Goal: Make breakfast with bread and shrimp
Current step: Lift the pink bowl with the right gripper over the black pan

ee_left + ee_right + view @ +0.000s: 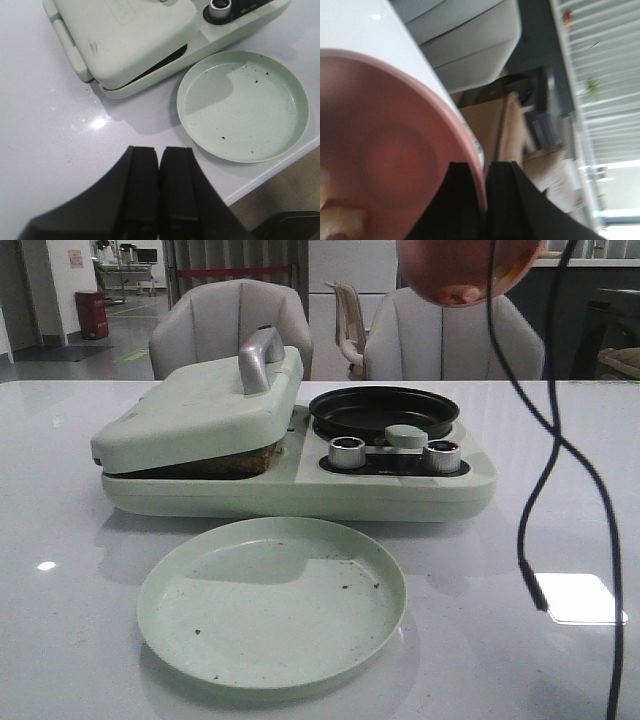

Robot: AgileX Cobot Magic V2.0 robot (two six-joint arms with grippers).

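Clearly the risk sits with the pink bowl (395,165), but start at the near edge of the tabletop. There the left gripper (159,165) hangs over bare white surface with its fingers nearly closed. Just beyond it rests the pale green plate (272,602), holding only dark crumbs. Farther back, toward the middle of the table (80,640), stands the green breakfast maker (300,455); its press lid (200,405) is propped slightly open over what looks like browned bread (235,462), though little of it shows. On the machine's right side the round black pan (384,410) lies open and unfilled.

High above the far edge, the right gripper (484,172) pinches the bowl's rim between its fingers, and the bowl is steeply tipped. A few pale shrimp (340,220) cling low inside it.

My worry is the aim: in the front view the bowl hovers to the right of and beyond the pan, so if the tilt increases here, the shrimp could slide out onto the table or the control knobs (347,451). A thin rim pinch might also slip. The dangling black cable (550,440) could snag too.
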